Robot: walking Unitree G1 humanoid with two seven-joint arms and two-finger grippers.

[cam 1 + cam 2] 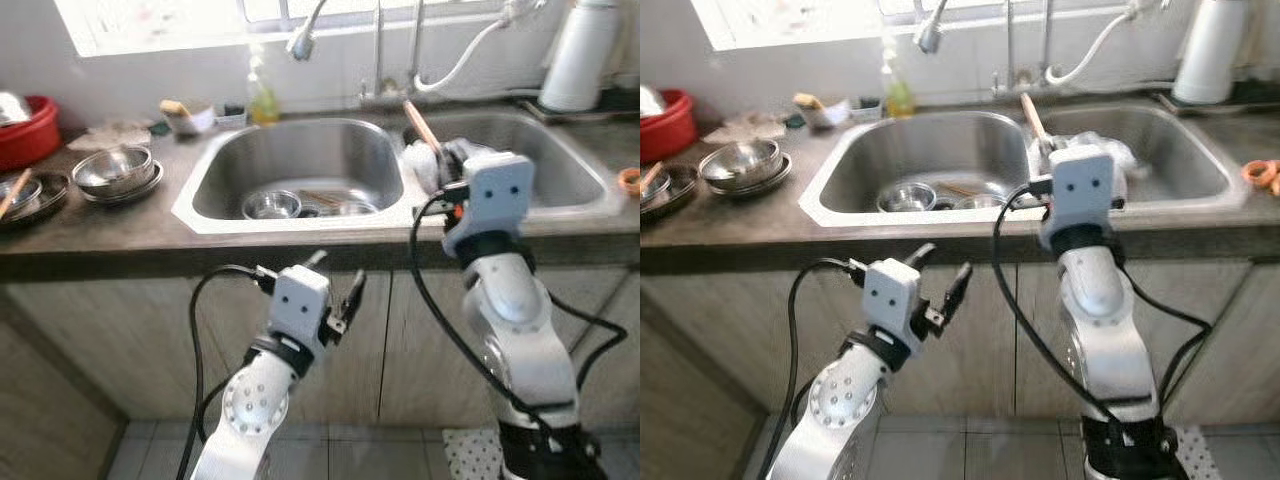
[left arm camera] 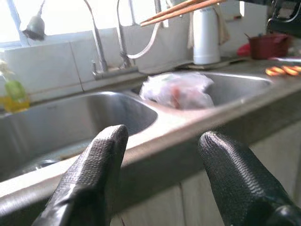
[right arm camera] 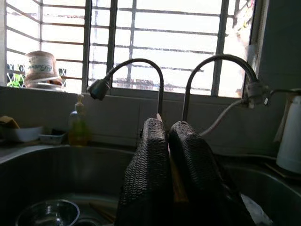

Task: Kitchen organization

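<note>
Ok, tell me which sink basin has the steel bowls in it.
The left basin, under the spray faucet; steel bowls sit at its bottom. The right basin holds a plastic bag.

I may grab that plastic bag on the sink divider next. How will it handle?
The bag looks thin and crumpled, so probably floppy and light. Its glossy film may slip in the left claw. Something reddish inside could shift or sag.
</note>
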